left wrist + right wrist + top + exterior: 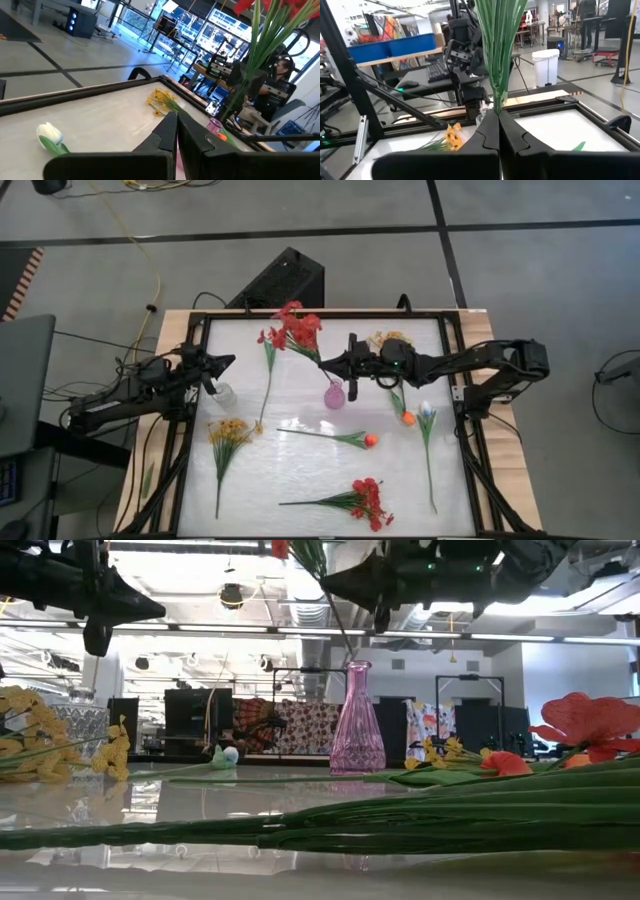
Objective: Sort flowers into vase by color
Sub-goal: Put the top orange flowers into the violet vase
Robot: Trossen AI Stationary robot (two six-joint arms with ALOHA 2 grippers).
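My right gripper [322,361] hangs above the table's middle, shut on a red flower spray [298,328] over the pink vase [357,725]. My left gripper [230,361] hovers shut at the left side with nothing in it, above a clear glass vase [224,392]. The other flowers lie flat on the white table. They are a white tulip [268,340], a yellow spray [228,432], an orange tulip [370,441], a red spray [366,500], another white tulip [427,412], another orange tulip [407,418] and a yellow spray [388,338] at the far side. My right gripper pinches the red spray's bundle of green stems [496,97] between its two fingers. The fingers are level, come from the table's right and lie across the stems. The spray is lifted clear, blossoms up. Its thin lower stem [338,620] slants down to the pink vase's mouth; whether it is inside I cannot tell.
A black frame [450,360] edges the white table. The clear glass vase [78,720] stands at the left. Long green stems [350,825] lie close in front of the low camera. Free room lies in the table's middle, toward the near edge.
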